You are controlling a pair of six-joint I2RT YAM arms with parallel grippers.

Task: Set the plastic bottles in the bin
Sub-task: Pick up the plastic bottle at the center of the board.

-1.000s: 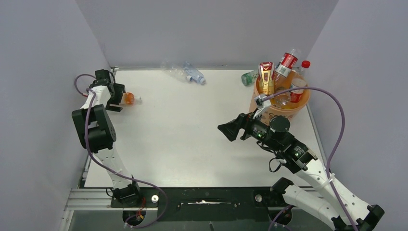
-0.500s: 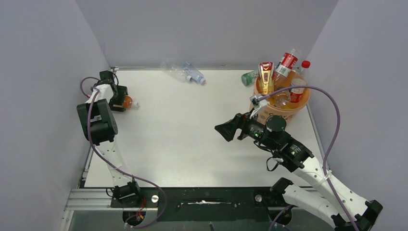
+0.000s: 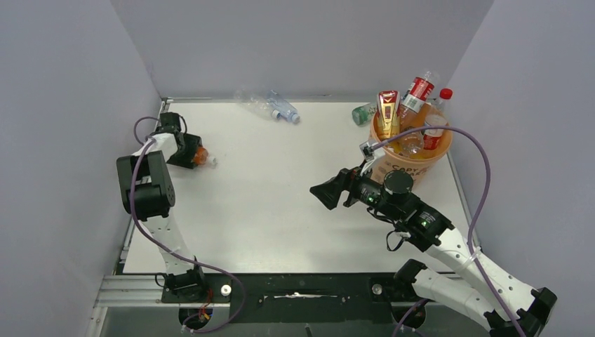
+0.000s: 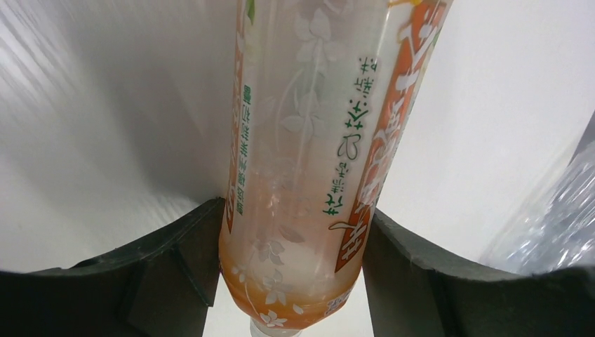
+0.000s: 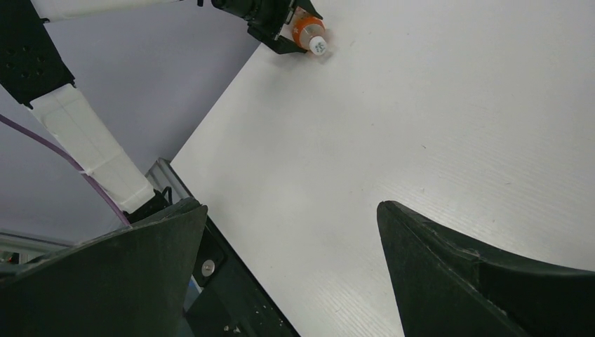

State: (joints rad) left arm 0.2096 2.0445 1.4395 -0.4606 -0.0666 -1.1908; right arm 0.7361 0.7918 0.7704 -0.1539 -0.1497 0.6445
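A clear bottle with an orange label (image 3: 201, 156) lies at the table's left edge, cap pointing right. My left gripper (image 3: 191, 156) is shut on it; in the left wrist view both fingers press the sides of the orange bottle (image 4: 316, 175). The bin (image 3: 410, 168) stands at the back right with several bottles sticking up, among them a red-labelled one (image 3: 419, 90). A green bottle (image 3: 363, 112) lies just left of the bin. Clear bottles with a blue label (image 3: 275, 107) lie at the back wall. My right gripper (image 3: 324, 194) hangs open over mid-table, holding nothing.
Grey walls close in the table on the left, back and right. The right wrist view looks across bare table to the orange bottle (image 5: 309, 31) and the black front rail (image 5: 231, 281). A crumpled clear plastic shape (image 4: 554, 217) shows at the left wrist view's right edge.
My left gripper's jaws have closed onto the orange bottle, and gripper and bottle have shifted a little right and nearer. The right arm has crept slightly left.
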